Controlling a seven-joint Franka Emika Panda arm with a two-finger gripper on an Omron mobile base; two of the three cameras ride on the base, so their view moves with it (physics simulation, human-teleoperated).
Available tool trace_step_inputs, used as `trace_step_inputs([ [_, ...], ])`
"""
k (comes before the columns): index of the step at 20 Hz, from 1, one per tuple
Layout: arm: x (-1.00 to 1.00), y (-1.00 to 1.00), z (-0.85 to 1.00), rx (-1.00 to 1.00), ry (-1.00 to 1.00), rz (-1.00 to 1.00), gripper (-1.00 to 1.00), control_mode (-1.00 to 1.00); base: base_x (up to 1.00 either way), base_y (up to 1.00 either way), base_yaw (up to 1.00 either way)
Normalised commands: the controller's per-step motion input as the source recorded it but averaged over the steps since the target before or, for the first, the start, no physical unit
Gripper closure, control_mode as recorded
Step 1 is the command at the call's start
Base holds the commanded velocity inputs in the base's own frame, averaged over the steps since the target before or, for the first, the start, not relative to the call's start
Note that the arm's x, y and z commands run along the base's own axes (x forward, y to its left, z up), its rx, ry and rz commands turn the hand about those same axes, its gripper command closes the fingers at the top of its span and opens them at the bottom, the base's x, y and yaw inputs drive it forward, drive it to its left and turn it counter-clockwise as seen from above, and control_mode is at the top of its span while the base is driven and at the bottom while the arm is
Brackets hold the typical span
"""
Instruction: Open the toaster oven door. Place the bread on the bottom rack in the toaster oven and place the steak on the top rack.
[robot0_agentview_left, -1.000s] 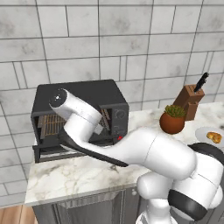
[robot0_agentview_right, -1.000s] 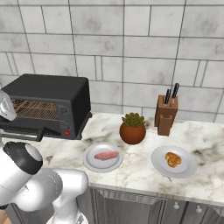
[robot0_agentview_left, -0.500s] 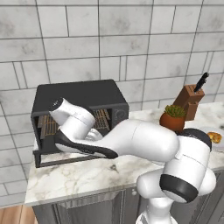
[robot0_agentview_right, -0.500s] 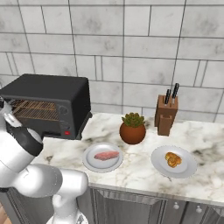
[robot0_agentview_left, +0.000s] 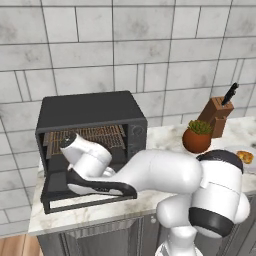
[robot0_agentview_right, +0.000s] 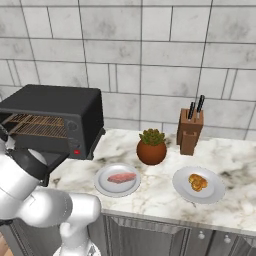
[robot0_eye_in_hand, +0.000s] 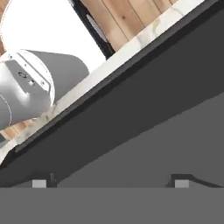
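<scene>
The claw (robot0_eye_in_hand: 109, 183) is seen up close from the hand camera, its two small tips (robot0_eye_in_hand: 40, 183) set wide apart with nothing held between them, right over the dark flat face of the oven door (robot0_eye_in_hand: 144, 131). A strip of marble counter edge (robot0_eye_in_hand: 131, 46) and some wooden floor (robot0_eye_in_hand: 127, 17) are caught past the door's edge there.

From the left base camera, the door (robot0_agentview_left: 75, 196) is shown dropped down flat in front of the toaster oven (robot0_agentview_left: 90, 112), with the arm (robot0_agentview_left: 150, 172) bent low across it. Two copper wire racks are visible inside, the top rack (robot0_agentview_left: 87, 134) above the bottom rack (robot0_agentview_left: 112, 154), the lower one partly hidden by the arm.

The right base camera gives what the left mostly misses: the steak (robot0_agentview_right: 121, 177) is laid on a white plate (robot0_agentview_right: 107, 187) near the counter's front, and the bread (robot0_agentview_right: 198, 182) is sat on a second plate (robot0_agentview_right: 182, 192) further right, both well apart from the oven. A potted plant (robot0_agentview_right: 151, 146) and a knife block (robot0_agentview_right: 190, 131) are stood behind them.

The countertop (robot0_agentview_right: 150, 200) is white marble, backed by a grey tiled wall (robot0_agentview_right: 150, 50), with grey cabinets (robot0_agentview_right: 150, 235) below.
</scene>
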Motion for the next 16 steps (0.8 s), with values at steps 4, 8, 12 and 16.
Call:
trace_step_inputs([
  [4,0.71,0.27,0.89,0.19,-0.36,-0.15,-1.0,-1.0,0.0,0.0,0.0],
  [8,0.65,0.45,0.15,0.11,-0.32,-0.17,-1.0,-1.0,0.0,0.0,0.0],
  [12,0.39,0.27,-0.29,0.04,-0.44,-0.04,-1.0,-1.0,0.0,0.0,0.0],
  [16,0.61,0.01,0.04,0.08,-0.26,-0.06,-1.0,-1.0,0.0,0.0,0.0],
])
